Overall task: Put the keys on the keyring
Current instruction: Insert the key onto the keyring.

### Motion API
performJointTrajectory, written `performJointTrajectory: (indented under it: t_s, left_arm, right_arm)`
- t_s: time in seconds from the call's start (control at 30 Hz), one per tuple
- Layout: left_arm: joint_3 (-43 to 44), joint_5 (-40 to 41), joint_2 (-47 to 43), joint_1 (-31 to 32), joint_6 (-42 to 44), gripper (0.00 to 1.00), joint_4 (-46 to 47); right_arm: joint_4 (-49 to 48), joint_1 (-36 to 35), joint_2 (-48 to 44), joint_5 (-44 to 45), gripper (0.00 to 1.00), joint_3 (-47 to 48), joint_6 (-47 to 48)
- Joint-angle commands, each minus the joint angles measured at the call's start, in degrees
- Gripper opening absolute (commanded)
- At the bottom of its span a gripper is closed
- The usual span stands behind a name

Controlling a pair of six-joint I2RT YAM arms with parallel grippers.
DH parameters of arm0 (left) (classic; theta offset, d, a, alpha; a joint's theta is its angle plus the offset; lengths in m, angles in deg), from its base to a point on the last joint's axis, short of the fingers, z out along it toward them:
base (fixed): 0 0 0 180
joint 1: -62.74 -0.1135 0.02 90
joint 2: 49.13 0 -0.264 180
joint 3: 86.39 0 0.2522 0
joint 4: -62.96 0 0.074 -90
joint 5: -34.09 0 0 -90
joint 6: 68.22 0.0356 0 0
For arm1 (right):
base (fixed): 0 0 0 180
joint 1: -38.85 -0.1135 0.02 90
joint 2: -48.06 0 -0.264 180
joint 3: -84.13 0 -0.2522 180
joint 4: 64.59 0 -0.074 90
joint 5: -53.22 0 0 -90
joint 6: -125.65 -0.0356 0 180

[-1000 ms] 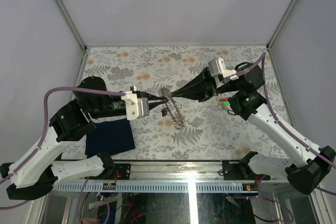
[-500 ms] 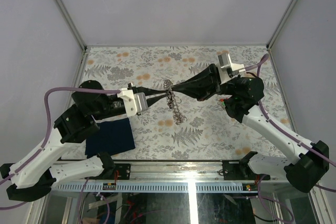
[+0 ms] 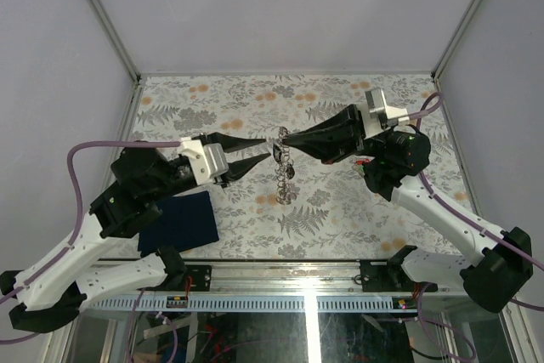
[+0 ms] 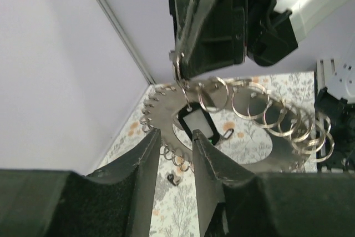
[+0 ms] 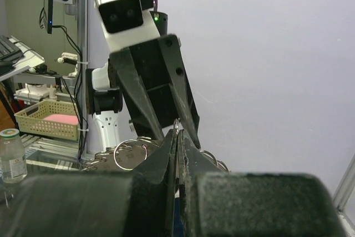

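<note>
Pinching the keyring (image 3: 282, 161), the right end effector (image 3: 284, 137) faces the gaping left end effector (image 3: 268, 150).

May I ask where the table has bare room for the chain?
Bare: the back strip of the table behind both claws, and the near patch between the blue cloth and the right arm. Crowded: the middle, where left claw, right claw and hanging chain come close.
</note>
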Motion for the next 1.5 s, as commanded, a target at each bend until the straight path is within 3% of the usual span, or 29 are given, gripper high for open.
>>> performJointTrajectory:
  t_s: [0.0,0.4,1.03,1.47]
  left_arm:
    - [-0.89,-0.23,-1.75,0.03,-4.28,0.3,10.74]
    - [-3.45,-1.21,-2.28,0.13,-9.77,0.36,19.03]
    - [-2.91,-7.84,1.37,0.13,-12.15,0.37,20.09]
    - [-1.83,-8.48,3.65,0.09,-11.62,0.19,19.54]
  right_arm:
    - [0.14,0.2,-3.39,-0.54,0.0,0.72,4.52]
    - [0.84,0.18,-4.0,-3.85,0.0,0.84,6.74]
    - [-0.04,0.18,-5.41,-2.9,0.0,0.1,8.44]
    - [-1.68,0.19,-4.8,-3.54,0.0,0.35,7.01]
